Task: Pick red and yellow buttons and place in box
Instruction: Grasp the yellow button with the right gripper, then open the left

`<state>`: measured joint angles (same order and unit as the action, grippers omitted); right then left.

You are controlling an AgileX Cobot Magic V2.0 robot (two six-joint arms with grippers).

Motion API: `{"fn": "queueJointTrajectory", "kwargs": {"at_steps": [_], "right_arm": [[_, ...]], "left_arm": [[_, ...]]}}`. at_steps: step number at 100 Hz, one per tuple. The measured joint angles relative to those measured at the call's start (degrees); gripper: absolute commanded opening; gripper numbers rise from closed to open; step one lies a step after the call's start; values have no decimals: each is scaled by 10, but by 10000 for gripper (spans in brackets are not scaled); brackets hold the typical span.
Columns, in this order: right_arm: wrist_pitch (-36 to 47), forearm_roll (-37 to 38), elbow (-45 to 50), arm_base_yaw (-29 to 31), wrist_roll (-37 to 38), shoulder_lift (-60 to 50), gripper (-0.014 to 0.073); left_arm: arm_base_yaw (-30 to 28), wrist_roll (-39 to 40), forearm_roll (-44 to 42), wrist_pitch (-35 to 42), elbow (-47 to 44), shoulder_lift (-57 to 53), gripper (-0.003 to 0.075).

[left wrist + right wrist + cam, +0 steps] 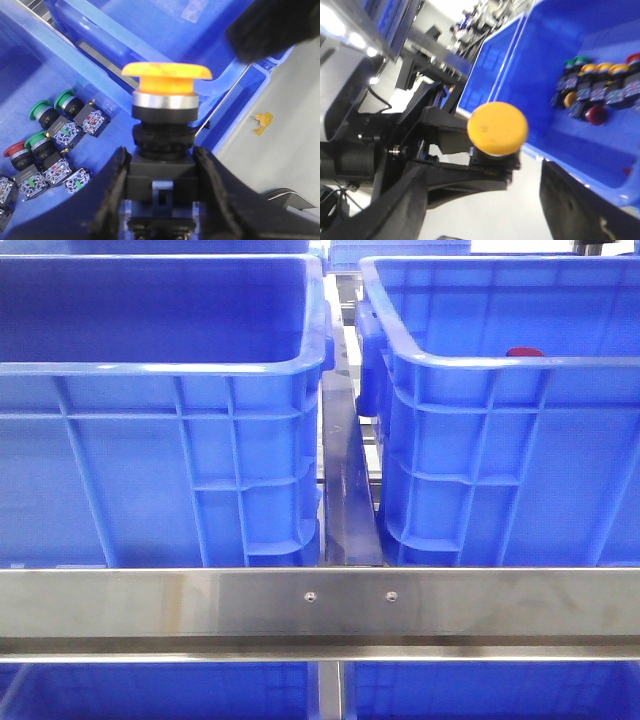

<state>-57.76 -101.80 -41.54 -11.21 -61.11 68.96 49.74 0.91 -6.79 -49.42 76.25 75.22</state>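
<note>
My left gripper (161,160) is shut on the black body of a yellow button (166,72), which it holds upright with the cap on top, above a blue crate's rim. In the right wrist view the same yellow button (497,127) shows in the other arm's dark fingers. My right gripper (485,200) is open, its fingers wide apart with nothing between them. A red button (15,150) lies among green ones on the crate floor below. In the front view the box (500,300) is the right crate, with a red cap (524,352) just above its near rim. Neither gripper shows there.
A second blue crate (160,310) with darker smooth inner walls stands left of the box, with a steel rail (320,600) across the front. Several green, yellow and red buttons (600,85) lie in a crate in the right wrist view. Grey floor (280,130) lies beside the crates.
</note>
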Motion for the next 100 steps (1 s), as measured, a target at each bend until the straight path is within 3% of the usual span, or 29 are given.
{"fn": "queueJointTrajectory", "kwargs": {"at_steps": [77,89,100], "right_arm": [[18,0,-105,-72,8,118,496],[18,0,-117,-82,10,131,417],[19,0,-122,-82,10,132,265]], "left_arm": [[0,0,0,-1,0,0,-19],[0,0,0,-2,0,0,-19],[0,0,0,-3,0,0,-19]]}}
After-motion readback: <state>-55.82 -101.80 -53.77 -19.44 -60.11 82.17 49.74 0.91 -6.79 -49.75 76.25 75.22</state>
